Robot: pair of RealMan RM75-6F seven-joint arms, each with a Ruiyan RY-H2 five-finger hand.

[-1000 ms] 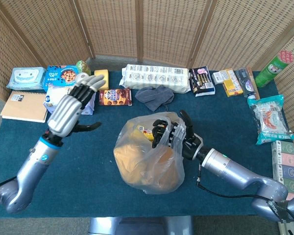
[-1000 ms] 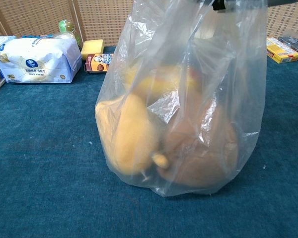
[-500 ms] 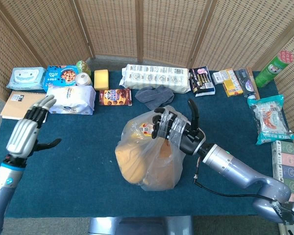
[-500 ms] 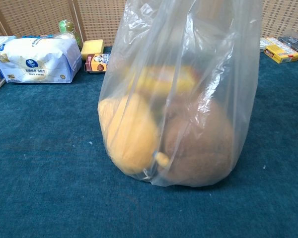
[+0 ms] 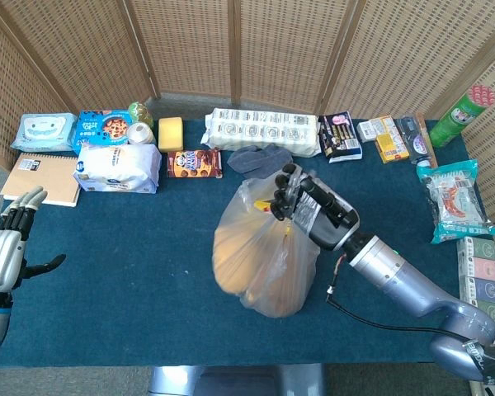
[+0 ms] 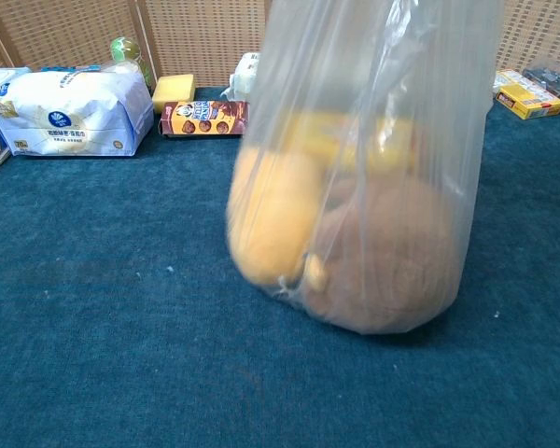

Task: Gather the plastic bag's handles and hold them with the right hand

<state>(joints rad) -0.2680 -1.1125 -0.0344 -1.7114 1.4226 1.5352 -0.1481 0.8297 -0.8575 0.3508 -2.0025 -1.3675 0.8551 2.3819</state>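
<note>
Since the earlier frames the plastic bag (image 5: 260,264) has been drawn upward near the middle of the table (image 5: 132,280), and the left hand (image 5: 2,256) has been drawn back to the far left edge of the head view. On the dark blue cloth of the table the bag is seen hanging from its gathered handles (image 5: 287,196), its body stretched tall and its rounded bottom at or just above the cloth; whether it is touching cannot be told. Through the clear film in the chest view, yellow and brown rounded goods (image 6: 355,252) are shown, slightly blurred. The handles are clamped in the right hand (image 5: 313,213), whose fingers are closed around the bunched plastic at the top of the bag. The left hand is held with its fingers spread apart and nothing in it, well apart from the bag.

Along the far edge of the table a long white pack of rolls (image 5: 264,130) is laid, with a grey cloth (image 5: 260,161) just in front of it. A white soft pack (image 5: 115,165) is set at the left, beside a brown notebook (image 5: 41,177). A small box of biscuits (image 5: 194,162) and a yellow block (image 5: 171,133) are placed between the white pack and the rolls
</note>
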